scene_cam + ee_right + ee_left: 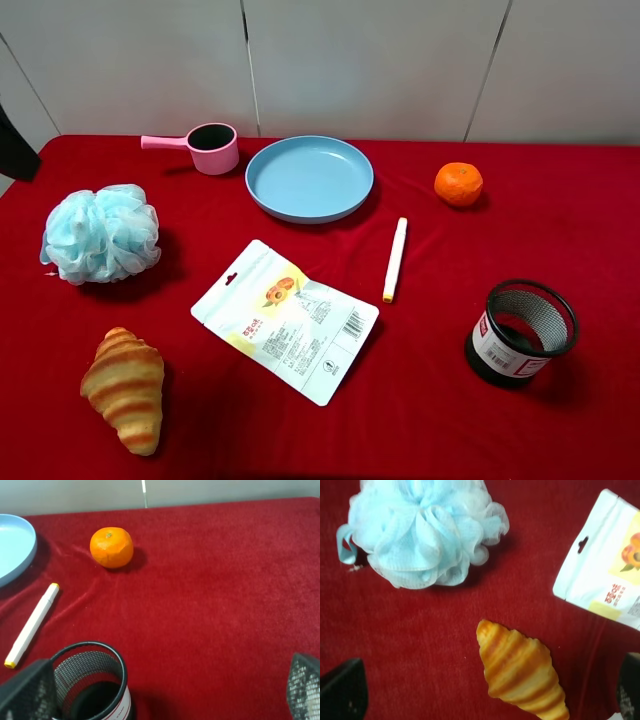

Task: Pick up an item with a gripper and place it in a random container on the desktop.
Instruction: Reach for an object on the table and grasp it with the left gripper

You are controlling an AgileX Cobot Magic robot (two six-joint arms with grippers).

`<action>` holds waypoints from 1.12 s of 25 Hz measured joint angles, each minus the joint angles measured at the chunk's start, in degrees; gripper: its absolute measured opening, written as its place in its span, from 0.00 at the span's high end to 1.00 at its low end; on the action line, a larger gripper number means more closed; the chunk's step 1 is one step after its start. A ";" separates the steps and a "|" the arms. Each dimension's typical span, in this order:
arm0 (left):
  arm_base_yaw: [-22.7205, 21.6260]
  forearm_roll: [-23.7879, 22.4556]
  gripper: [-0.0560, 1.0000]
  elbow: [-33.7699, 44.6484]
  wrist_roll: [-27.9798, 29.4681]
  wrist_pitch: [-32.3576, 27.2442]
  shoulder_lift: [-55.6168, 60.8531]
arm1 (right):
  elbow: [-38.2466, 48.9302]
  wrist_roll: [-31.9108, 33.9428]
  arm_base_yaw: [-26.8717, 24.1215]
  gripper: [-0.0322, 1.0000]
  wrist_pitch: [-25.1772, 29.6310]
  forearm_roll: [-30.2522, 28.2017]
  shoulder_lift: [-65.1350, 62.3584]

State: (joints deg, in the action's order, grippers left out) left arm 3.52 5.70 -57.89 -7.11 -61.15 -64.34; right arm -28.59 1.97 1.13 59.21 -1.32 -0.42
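Note:
The light-blue mesh bath pouf (pixel 101 233) lies on the red desktop (pixel 450 400) at the left; it also shows in the left wrist view (pixel 422 530). The light-blue plate (pixel 309 178) sits at the back centre, and its edge shows in the right wrist view (pixel 15 547). Only a dark part of the left arm shows in the high view. My left gripper (pixel 485 692) is open and empty, hovering above the croissant, with the pouf further ahead. My right gripper (pixel 165 690) is open and empty above the black mesh cup.
A striped croissant (pixel 125 388) lies front left. A white snack pouch (pixel 285 320) lies in the middle. A pink handled cup (pixel 210 147) stands behind the pouf. A white marker (pixel 395 260), an orange (pixel 458 184) and a black mesh cup (pixel 520 332) are on the right.

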 joint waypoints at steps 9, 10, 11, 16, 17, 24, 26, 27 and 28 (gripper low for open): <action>0.00 -1.79 0.01 -0.20 0.00 -0.37 -8.63 | 0.00 0.00 0.00 0.30 0.00 0.00 0.00; 0.00 -2.27 0.01 -0.20 0.00 -0.37 -9.35 | 0.00 0.00 0.00 0.30 0.00 0.00 0.00; 0.00 -2.82 0.01 -0.20 0.00 -0.37 -10.18 | 0.00 0.00 0.00 0.30 0.00 0.00 0.00; 0.00 -4.14 0.01 -0.20 -0.18 0.18 -13.53 | 0.00 0.00 0.00 0.30 0.00 0.00 0.00; 0.00 -4.34 0.01 -0.30 -0.31 0.41 -14.04 | 0.00 0.00 0.00 0.30 0.00 0.00 0.00; 0.85 -6.94 0.01 -4.73 -1.10 0.89 -19.77 | 0.00 0.00 0.00 0.30 0.00 0.00 0.00; 1.99 -8.38 0.01 -6.58 -1.14 1.01 -22.02 | 0.00 0.00 0.00 0.30 0.00 0.00 0.00; 2.67 -8.88 0.01 -7.62 -1.14 1.08 -23.04 | 0.00 0.00 0.00 0.30 0.00 0.00 0.00; 3.23 -9.36 0.01 -8.44 -1.14 1.21 -24.32 | 0.00 0.00 0.00 0.30 0.00 0.00 0.00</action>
State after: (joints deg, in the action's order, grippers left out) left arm 6.75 -3.66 -66.33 -8.25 -59.95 -88.66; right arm -28.59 1.97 1.13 59.21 -1.32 -0.42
